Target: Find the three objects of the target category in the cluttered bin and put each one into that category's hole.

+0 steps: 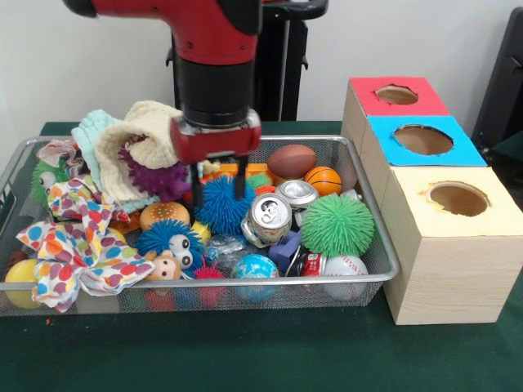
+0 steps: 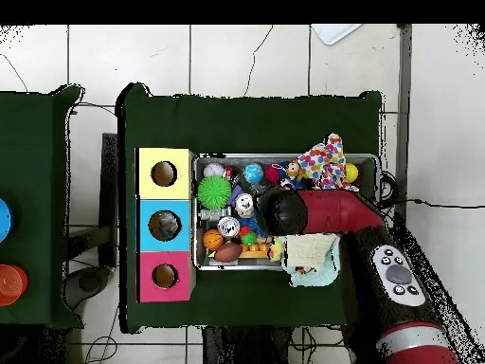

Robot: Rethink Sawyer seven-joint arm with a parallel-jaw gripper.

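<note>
**Gripper poised over the bin's blue spiky ball**

Gripper (image 1: 218, 184) hung from the red and black arm (image 1: 214, 49) above the middle of the wire mesh bin (image 1: 372, 237), its two thin dark fingers (image 1: 239, 181) pointing down with a gap between them and nothing held. The fingertips reached to the top of a blue spiky ball (image 1: 222, 206), though contact could not be judged. In the overhead view the arm's black wrist (image 2: 281, 209) covered the bin's centre and hid the gripper.

A see-through plastic bag (image 1: 224, 247) lay crumpled low in the clutter, near the bin's front, between a blue furry toy with eyes (image 1: 172, 241) and a dented silver can (image 1: 267, 219). No other bag could be picked out.

Around them sat a green spiky ball (image 1: 337, 224), a small basketball (image 1: 324, 180), a toy football (image 1: 292, 161), a baseball (image 1: 345, 270), a globe ball (image 1: 255, 269), a polka-dot cloth (image 1: 78, 253) and a cream knitted cloth (image 1: 139, 147).

Beside the bin stood three pale wooden boxes in a row. The red-topped hole (image 1: 397, 95) lay farthest back in the front view, behind the blue-topped hole (image 1: 423, 140) and the yellow-topped hole (image 1: 458, 198).
</note>
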